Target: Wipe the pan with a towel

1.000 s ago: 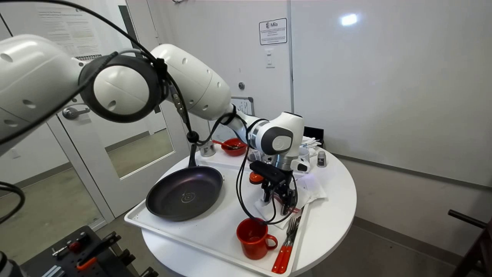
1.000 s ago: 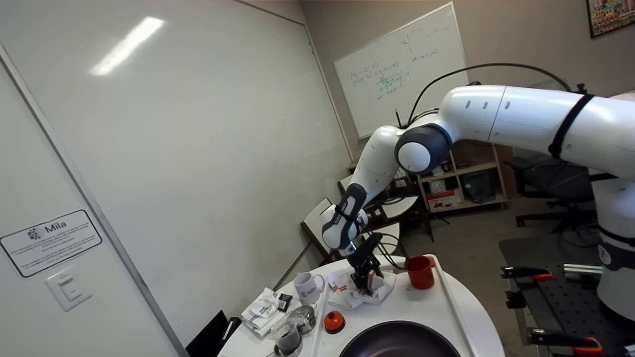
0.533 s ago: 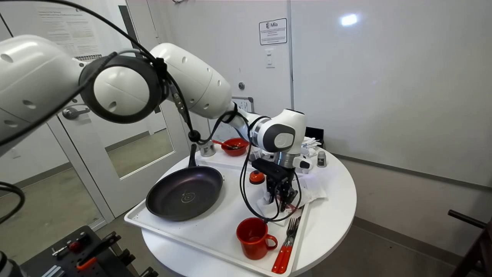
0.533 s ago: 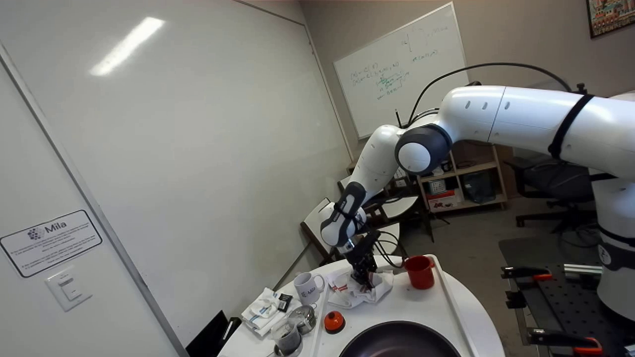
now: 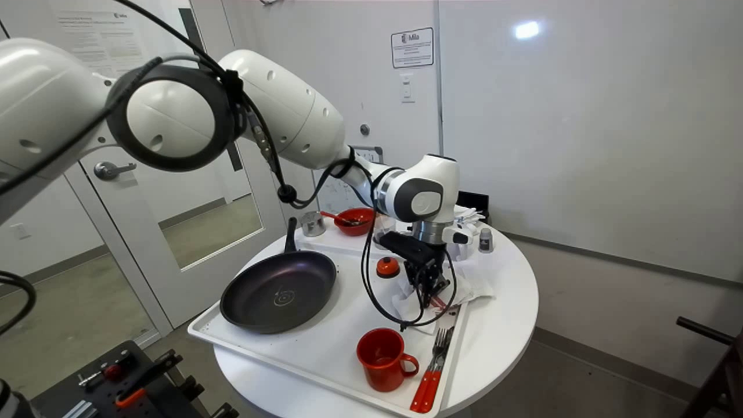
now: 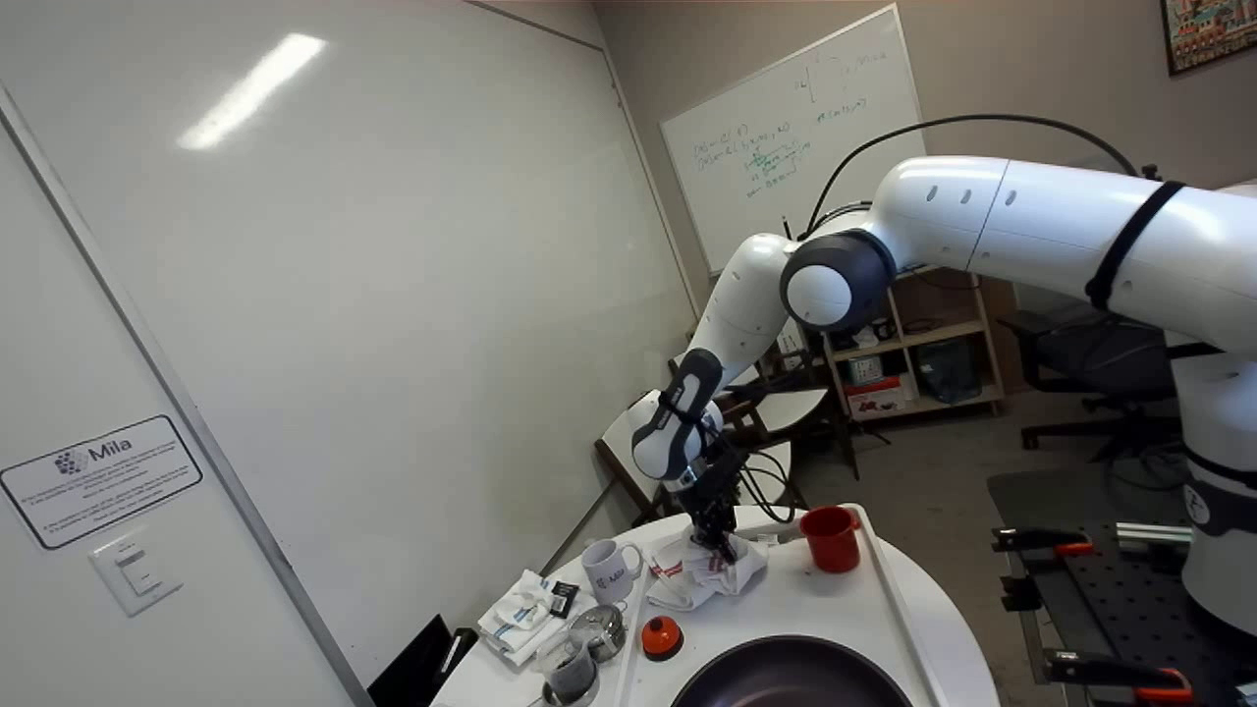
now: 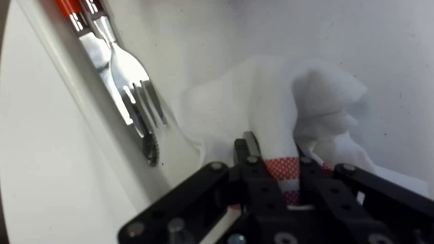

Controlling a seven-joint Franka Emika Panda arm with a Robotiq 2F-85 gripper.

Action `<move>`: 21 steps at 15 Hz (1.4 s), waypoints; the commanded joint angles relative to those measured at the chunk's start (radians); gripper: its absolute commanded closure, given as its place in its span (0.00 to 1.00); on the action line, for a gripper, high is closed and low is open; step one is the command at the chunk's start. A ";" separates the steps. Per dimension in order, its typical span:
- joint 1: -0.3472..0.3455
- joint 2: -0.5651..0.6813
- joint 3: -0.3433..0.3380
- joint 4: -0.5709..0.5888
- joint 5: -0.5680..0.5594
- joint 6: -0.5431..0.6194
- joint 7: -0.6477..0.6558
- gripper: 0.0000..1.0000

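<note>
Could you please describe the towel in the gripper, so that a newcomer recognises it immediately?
On the round white table sits a white tray; look there for the black gripper, near the tips of the fork and knife. It pinches a rumpled white towel. Red checked bands set this apart from the white cloth with blue stripes near the white mug.

In an exterior view the camera looks down across a round white table (image 5: 505, 313) toward a white wall panel (image 5: 592, 145); in an exterior view it faces a whiteboard with green writing (image 6: 795, 137), cutting off the round dark-grey frying pan (image 6: 791, 673); both exterior views share the glossy red mug (image 5: 380, 371); the wrist view looks down, close, on a red-banded white cloth (image 7: 271, 112).
</note>
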 commanded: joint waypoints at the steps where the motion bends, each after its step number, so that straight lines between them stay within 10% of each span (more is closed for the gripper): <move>1: 0.030 -0.131 -0.021 -0.170 -0.022 0.081 -0.009 0.96; 21: 0.136 -0.390 -0.033 -0.479 -0.097 0.227 -0.004 0.96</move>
